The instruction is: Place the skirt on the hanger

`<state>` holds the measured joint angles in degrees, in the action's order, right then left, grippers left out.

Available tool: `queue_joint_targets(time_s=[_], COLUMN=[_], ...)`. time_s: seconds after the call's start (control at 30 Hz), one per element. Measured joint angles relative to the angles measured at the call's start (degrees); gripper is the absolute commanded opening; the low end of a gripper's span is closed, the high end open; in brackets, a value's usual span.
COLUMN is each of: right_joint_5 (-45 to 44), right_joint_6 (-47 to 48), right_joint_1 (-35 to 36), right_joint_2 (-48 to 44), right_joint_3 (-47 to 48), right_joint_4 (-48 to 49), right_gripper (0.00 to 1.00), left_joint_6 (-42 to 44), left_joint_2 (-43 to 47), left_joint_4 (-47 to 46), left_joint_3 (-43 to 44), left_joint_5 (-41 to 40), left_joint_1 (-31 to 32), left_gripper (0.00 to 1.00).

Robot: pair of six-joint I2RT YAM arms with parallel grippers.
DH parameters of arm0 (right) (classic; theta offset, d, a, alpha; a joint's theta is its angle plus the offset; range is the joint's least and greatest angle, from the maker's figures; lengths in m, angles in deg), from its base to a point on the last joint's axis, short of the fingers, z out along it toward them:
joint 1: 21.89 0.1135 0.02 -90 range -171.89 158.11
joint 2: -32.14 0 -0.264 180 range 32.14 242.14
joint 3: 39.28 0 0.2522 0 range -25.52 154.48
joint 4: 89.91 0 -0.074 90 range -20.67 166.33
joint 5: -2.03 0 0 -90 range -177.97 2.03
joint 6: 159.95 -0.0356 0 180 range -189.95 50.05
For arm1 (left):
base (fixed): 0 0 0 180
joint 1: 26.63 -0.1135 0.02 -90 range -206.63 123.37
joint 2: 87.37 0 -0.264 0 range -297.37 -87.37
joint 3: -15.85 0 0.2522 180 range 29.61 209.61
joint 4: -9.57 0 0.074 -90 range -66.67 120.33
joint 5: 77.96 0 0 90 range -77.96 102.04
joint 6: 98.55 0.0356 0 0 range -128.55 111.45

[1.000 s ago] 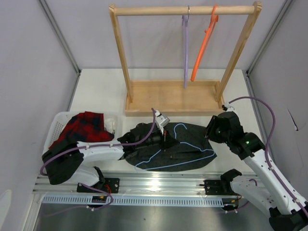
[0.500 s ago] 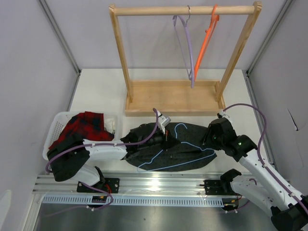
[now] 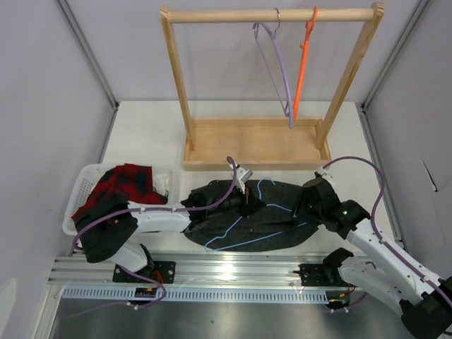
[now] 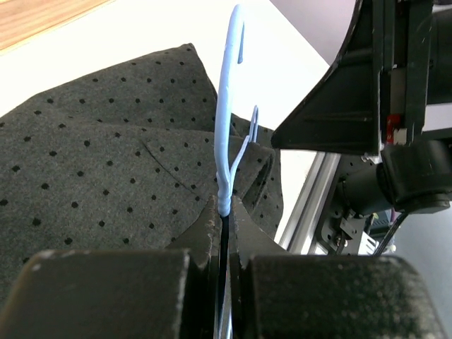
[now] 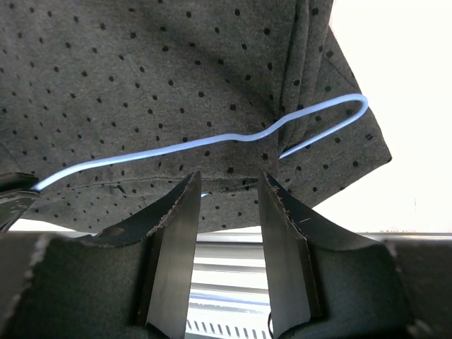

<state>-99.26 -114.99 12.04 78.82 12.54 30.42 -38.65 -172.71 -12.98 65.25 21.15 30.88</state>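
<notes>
The dark charcoal dotted skirt point(image 3: 279, 224) lies on the table in front of the rack. It also shows in the left wrist view point(image 4: 99, 155) and the right wrist view point(image 5: 176, 85). The pale blue hanger point(image 3: 272, 207) is held up above it. My left gripper point(image 3: 248, 199) is shut on the hanger's neck point(image 4: 224, 176), with the hook pointing away. My right gripper point(image 5: 227, 185) is open just above the skirt's near edge, beside the hanger's right end point(image 5: 353, 109). In the top view it point(image 3: 305, 207) is at the skirt's right side.
A wooden rack point(image 3: 254, 141) stands behind, with a lilac hanger point(image 3: 281, 67) and an orange hanger point(image 3: 302, 63) on its bar. A white basket point(image 3: 83, 189) at the left holds a red-and-navy plaid garment point(image 3: 120, 185). A metal rail point(image 3: 226, 268) runs along the near edge.
My right arm has moved left and down, in over the skirt's right edge. The blue hanger has shifted slightly in my left gripper. The lilac and orange hangers on the rack have swung.
</notes>
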Motion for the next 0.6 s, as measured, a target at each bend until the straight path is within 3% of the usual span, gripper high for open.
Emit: queue_joint_targets(time_s=[0.37,0.6], right_joint_5=[-0.9,-1.3], right_joint_6=[-3.1,-5.4], right_joint_1=[1.6,1.9], right_joint_2=[1.4,2.6], right_joint_3=[-4.2,-7.3], right_joint_4=[1.9,4.1], right_gripper=[0.44,0.50], left_joint_6=[-0.1,0.0], left_joint_2=[-1.0,-1.0], left_joint_4=[0.7,0.9], left_joint_3=[0.5,0.5], left_joint_5=[-1.3,-1.2], left_joint_1=[-0.2,-0.9], left_gripper=[0.00,0.00])
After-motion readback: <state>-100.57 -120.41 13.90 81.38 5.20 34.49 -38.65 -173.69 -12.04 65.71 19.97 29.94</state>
